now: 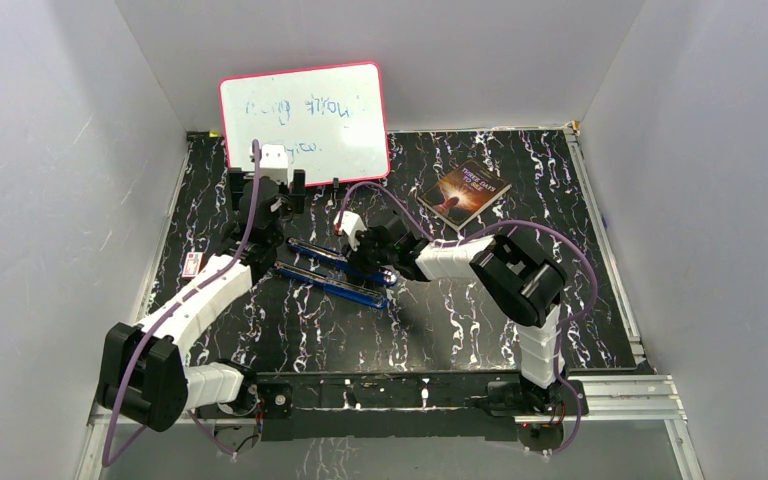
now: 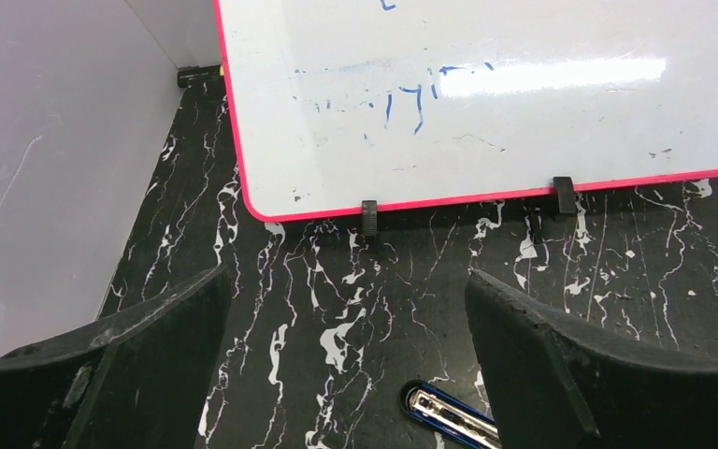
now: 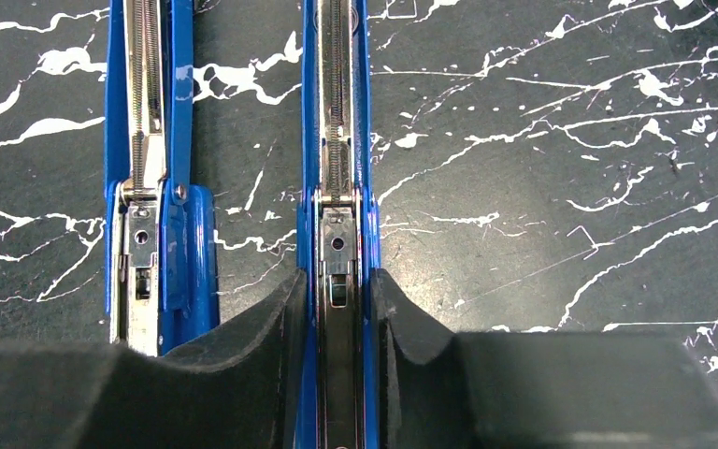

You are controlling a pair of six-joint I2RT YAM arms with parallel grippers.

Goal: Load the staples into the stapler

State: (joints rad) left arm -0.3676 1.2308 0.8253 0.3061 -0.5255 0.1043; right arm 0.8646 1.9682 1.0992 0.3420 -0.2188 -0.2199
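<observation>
Pinching one rail of the open stapler (image 3: 337,140) with the right gripper (image 3: 337,281), rail lying 6 to 12 o'clock. Maybe seeing the staples (image 3: 338,374) shining inside, right underneath. Holding the left gripper (image 2: 346,274) wide open, stapler tip at 5 o'clock.

Stapler (image 2: 451,413) mostly cut off at left wrist view's bottom edge; right fingers (image 3: 243,374) hide its rail's near end. Whiteboard (image 1: 305,120) writing smeared, unreadable. Book (image 1: 465,192) title too small.

Two blue stapler pieces (image 1: 332,285), one whiteboard (image 1: 305,120), one book (image 1: 465,192) and one small white box (image 1: 192,263) sit on the tabletop (image 1: 520,330). There are two hands, a left hand (image 2: 348,281) and a right hand (image 3: 339,281).
</observation>
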